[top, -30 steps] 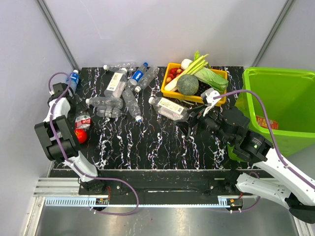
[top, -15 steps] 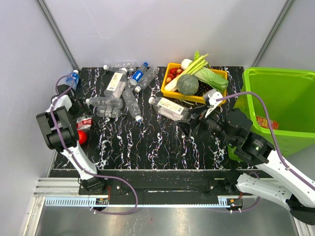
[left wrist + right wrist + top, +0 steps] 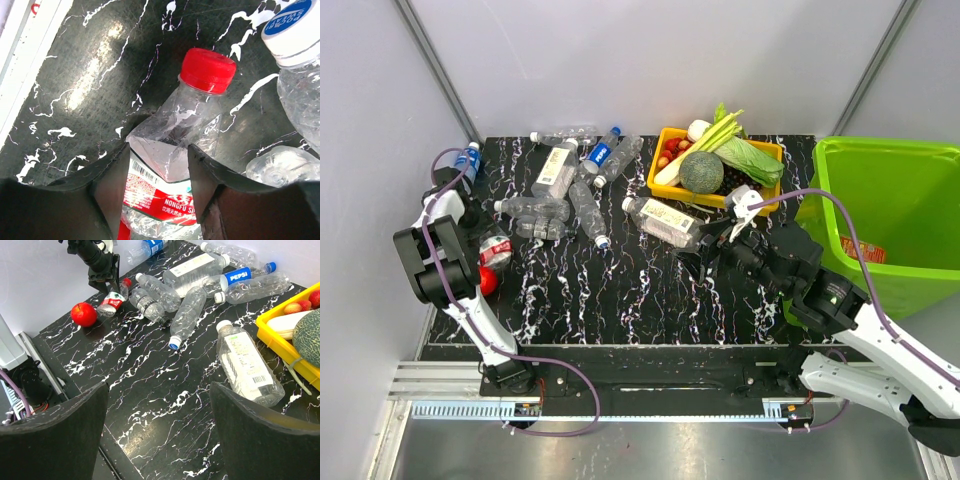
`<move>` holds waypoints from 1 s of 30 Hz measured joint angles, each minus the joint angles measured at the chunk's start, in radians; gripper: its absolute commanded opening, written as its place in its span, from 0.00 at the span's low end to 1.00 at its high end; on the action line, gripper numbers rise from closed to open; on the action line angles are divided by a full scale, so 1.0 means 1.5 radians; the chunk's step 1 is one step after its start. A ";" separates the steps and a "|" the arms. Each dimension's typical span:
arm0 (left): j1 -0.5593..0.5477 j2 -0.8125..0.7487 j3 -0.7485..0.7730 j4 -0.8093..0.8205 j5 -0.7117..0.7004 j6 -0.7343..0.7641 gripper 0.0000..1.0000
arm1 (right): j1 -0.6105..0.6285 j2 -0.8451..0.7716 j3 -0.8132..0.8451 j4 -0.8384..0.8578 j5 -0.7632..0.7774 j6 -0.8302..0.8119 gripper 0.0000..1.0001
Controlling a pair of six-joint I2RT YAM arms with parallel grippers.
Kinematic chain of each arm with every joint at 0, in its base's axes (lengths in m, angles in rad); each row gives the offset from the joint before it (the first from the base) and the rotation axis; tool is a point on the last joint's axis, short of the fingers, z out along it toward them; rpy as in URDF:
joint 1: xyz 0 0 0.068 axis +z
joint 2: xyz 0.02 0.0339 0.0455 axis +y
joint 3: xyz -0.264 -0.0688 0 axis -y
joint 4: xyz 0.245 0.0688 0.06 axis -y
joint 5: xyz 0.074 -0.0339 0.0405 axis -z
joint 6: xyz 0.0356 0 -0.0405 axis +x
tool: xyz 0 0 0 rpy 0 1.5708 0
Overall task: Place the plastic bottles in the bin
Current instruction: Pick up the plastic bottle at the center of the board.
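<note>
Both arms are bolted at the near edge of the black, white-veined surface point(image 3: 620, 300). The right arm leans forward and to the left from its base, high over the surface, so that the right claw point(image 3: 159, 387) points toward the middle of it. Its two fingers are far apart with nothing between them, so it holds nothing. Just beyond it a clear bottle with a white label point(image 3: 665, 222) lies on its side, and the claw does not touch it.

The left arm is folded at the left edge of the surface and reaches down with the left claw point(image 3: 157, 155) onto a crushed bottle with a red cap point(image 3: 200, 115) and a red label. The fingers point(image 3: 112, 185) are about half closed, one on each side of the bottle's body and very close against it. Whether they already press it, I cannot tell. This bottle lies on the surface, with a red round fruit point(image 3: 83, 314) near it.

Farther away, a heap of clear bottles point(image 3: 570, 195) lies on the far left part, some across others. Among them is a bottle with a blue Pepsi label point(image 3: 242, 275). At the far middle is the yellow tray point(image 3: 655, 165) with vegetables. The lime-green bin point(image 3: 890, 146) stands to the right of the surface, well apart from the heap.
</note>
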State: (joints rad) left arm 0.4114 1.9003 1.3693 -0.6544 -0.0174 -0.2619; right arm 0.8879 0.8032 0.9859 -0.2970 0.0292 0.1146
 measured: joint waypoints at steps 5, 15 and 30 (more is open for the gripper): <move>-0.002 0.000 0.004 0.000 0.006 -0.002 0.32 | 0.000 -0.011 0.002 0.000 -0.008 -0.002 0.87; -0.004 -0.001 0.025 0.000 0.013 -0.001 0.00 | 0.000 0.005 0.022 0.000 -0.025 -0.005 0.86; -0.016 -0.027 0.025 -0.007 0.007 -0.006 0.00 | 0.000 0.013 0.023 -0.003 -0.027 0.002 0.86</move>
State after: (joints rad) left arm 0.3870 1.8603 1.4071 -0.6643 -0.0067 -0.2714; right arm 0.8879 0.8223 1.0203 -0.3019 -0.0113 0.1181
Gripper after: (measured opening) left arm 0.031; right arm 0.861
